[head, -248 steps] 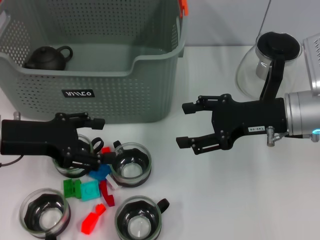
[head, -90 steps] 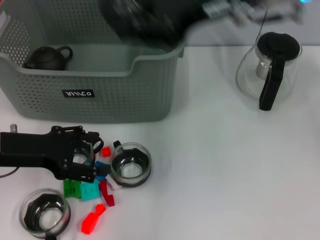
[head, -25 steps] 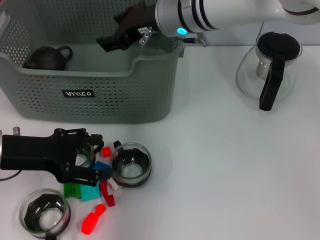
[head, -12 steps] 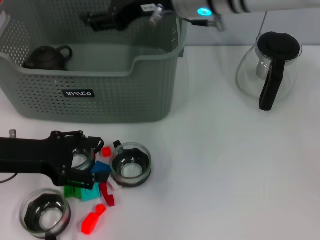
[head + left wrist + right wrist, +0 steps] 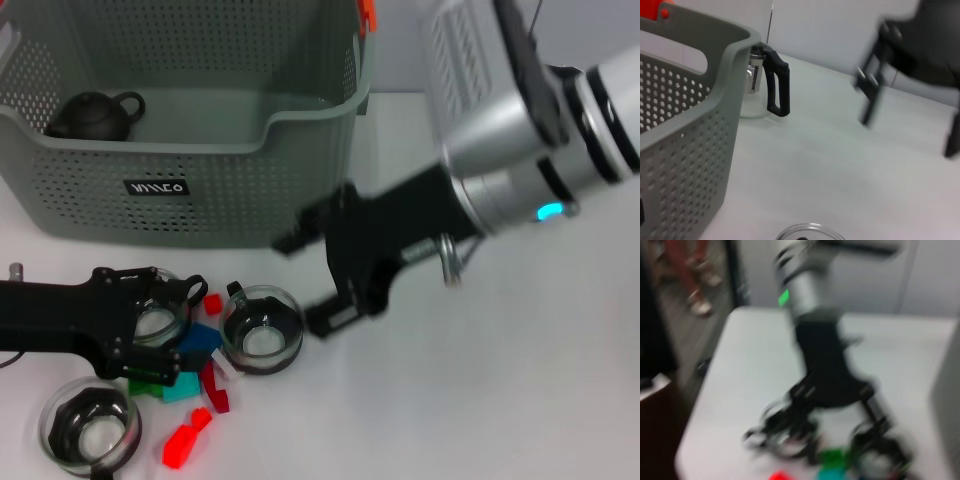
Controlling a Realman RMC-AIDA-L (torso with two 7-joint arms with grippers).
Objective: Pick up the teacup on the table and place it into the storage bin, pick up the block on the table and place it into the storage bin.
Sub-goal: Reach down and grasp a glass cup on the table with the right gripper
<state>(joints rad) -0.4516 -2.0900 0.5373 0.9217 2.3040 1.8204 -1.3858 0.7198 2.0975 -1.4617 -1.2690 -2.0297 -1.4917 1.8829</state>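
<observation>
In front of the storage bin (image 5: pixel 200 190), low over the table (image 5: pixel 480 400), the left gripper (image 5: pixel 165 335) is seen with its fingers spread around a glass teacup (image 5: pixel 160 312); the lower finger (image 5: pixel 150 374) is laid over the green block (image 5: pixel 150 378). The cup is not gripped. Another teacup (image 5: pixel 262 329) is placed just beside the fingertips, and a third one (image 5: pixel 90 424) stands near the table's front edge. A blue block (image 5: pixel 200 340) and red blocks (image 5: pixel 185 440) are scattered between them. The right gripper (image 5: pixel 315 280) is held above the table, beside the bin's front corner, with fingers wide apart and nothing between them. A dark teapot (image 5: pixel 95 115) is lying inside the bin.
</observation>
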